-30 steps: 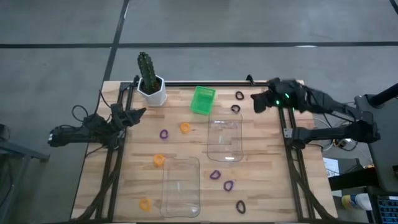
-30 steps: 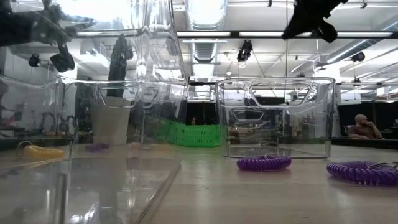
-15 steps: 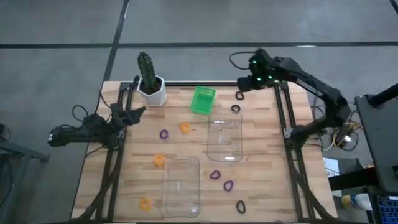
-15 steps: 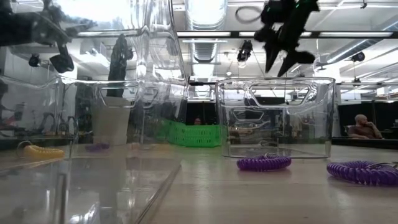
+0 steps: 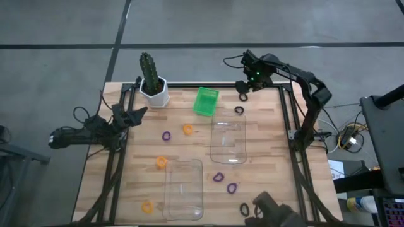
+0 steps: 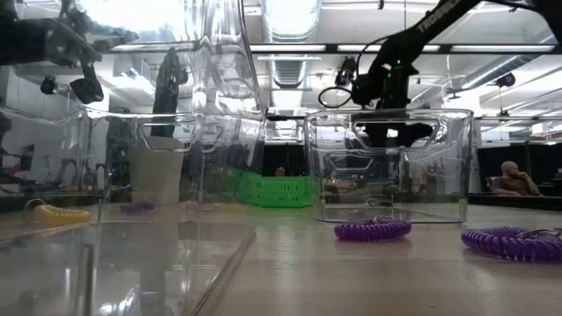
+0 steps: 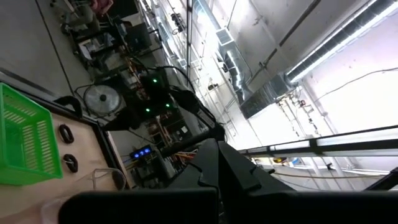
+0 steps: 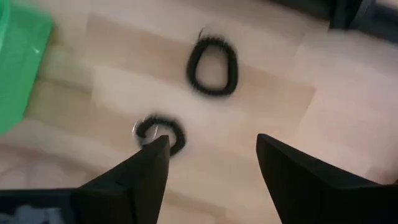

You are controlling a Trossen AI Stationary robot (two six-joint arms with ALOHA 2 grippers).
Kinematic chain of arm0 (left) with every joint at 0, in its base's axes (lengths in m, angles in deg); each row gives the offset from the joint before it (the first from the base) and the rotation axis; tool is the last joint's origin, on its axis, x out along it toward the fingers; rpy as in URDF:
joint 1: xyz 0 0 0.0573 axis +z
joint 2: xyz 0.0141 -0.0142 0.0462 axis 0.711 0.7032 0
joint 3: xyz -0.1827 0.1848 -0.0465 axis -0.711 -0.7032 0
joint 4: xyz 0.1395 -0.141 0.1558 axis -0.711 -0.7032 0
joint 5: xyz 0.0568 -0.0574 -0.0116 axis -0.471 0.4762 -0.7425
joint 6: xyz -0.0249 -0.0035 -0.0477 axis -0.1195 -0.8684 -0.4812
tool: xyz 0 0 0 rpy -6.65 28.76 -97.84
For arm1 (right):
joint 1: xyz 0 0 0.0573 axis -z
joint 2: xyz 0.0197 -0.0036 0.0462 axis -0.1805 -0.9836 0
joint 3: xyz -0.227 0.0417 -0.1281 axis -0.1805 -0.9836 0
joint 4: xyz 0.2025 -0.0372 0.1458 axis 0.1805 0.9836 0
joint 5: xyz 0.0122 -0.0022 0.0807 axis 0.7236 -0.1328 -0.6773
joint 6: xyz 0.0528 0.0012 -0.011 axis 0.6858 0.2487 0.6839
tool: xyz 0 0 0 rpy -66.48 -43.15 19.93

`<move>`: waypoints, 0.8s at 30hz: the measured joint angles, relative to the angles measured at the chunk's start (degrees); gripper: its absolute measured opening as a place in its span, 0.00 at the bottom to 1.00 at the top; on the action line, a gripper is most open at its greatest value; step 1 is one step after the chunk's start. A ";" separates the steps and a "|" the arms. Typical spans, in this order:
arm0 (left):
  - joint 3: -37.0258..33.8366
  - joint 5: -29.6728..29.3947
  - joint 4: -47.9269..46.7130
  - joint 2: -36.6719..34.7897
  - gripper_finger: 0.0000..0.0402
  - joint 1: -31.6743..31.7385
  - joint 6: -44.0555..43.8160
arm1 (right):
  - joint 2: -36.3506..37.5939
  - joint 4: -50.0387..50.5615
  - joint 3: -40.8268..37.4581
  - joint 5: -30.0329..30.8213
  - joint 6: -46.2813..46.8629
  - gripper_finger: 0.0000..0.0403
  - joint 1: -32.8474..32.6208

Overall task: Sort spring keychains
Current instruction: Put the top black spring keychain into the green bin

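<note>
Spring keychains lie flat on the wooden table: black ones (image 5: 243, 96) (image 5: 239, 110) near the far edge and one (image 5: 244, 209) near the front, purple ones (image 5: 166, 135) (image 5: 218, 177) (image 5: 232, 187), orange ones (image 5: 187, 128) (image 5: 161, 162) (image 5: 147, 206). My right gripper (image 5: 243, 89) hovers open above the far black pair (image 8: 213, 67) (image 8: 160, 132), touching neither. My left gripper (image 5: 144, 112) waits shut at the table's left edge, holding nothing.
Two clear trays (image 5: 228, 140) (image 5: 184, 188) sit mid-table. A green bin (image 5: 206, 101) stands left of the black pair. A potted cactus (image 5: 151, 79) is at the far left. A dark shape (image 5: 278, 214) shows at the near edge. A person (image 6: 512, 178) sits in the room beyond.
My right gripper has swung from the table's right side toward the far edge and leftward, come down over the far black keychains, and opened. A dark shape has come into the high view at the near edge.
</note>
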 joint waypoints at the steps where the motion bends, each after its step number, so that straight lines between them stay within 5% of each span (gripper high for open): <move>1: 0.00 -0.01 -0.02 0.01 0.00 0.00 -0.02 | -0.62 -0.64 0.00 0.93 -0.54 0.57 0.39; 24: 0.00 0.01 -0.07 -0.01 0.00 -0.04 0.19 | -11.55 -7.42 -0.15 5.54 -4.63 0.54 3.00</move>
